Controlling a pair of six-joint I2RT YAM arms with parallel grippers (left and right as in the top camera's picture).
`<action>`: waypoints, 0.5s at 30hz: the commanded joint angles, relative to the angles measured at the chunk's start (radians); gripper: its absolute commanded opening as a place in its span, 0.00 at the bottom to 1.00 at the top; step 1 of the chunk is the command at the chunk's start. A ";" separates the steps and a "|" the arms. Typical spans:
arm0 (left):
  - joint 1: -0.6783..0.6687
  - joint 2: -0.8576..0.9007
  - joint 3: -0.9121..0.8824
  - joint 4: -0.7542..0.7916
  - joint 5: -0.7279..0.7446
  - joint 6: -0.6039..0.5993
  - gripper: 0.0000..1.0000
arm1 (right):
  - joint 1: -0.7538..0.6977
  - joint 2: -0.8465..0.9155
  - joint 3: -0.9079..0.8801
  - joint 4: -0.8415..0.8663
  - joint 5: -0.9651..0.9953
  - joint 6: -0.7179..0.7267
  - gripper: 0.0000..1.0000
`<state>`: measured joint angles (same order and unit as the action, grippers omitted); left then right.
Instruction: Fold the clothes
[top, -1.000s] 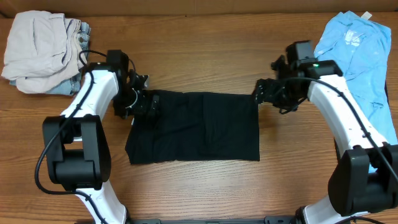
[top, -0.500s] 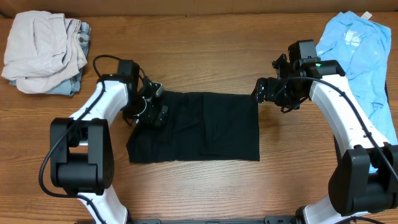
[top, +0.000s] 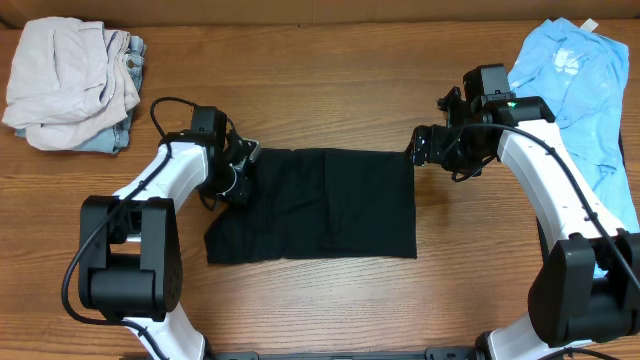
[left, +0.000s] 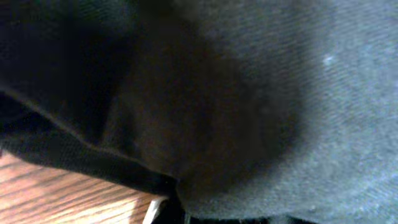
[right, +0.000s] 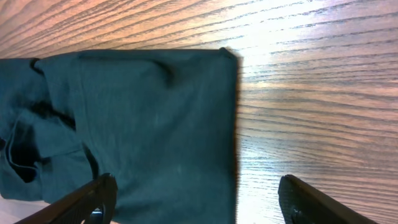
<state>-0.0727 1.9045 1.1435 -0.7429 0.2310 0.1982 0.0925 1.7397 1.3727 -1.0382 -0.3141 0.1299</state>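
Black T-shirt (top: 320, 205) lies flat mid-surface (top: 330, 90). Left claw (top: 238, 172) clenched on its far left corner; right claw (top: 420, 147) released, spread just beside far right corner. Risk: one-sided pull drags or bunches shirt; thin pinch may slip.

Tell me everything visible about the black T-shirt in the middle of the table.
The plain black fabric T-shirt lies flat on the wooden table, folded into a rough rectangle. It is soft and matte, with creases and overlapped layers. Its right edge is straight and its lower left corner bulges outward. The left pincer is shut on its upper left corner, and dark fabric fills that wrist view. The open right pincer hovers at the upper right corner without gripping it. No label shows.
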 joint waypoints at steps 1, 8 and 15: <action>0.002 0.059 -0.039 -0.047 -0.216 -0.159 0.04 | 0.001 -0.029 0.021 -0.005 -0.001 -0.007 0.84; 0.063 0.058 0.167 -0.263 -0.267 -0.205 0.04 | 0.001 -0.029 0.021 -0.011 -0.001 -0.008 0.83; 0.080 0.058 0.457 -0.509 -0.264 -0.126 0.04 | 0.001 -0.029 0.021 -0.022 0.000 -0.008 0.83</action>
<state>0.0128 1.9659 1.4631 -1.1954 -0.0025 0.0319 0.0925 1.7397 1.3727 -1.0622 -0.3141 0.1299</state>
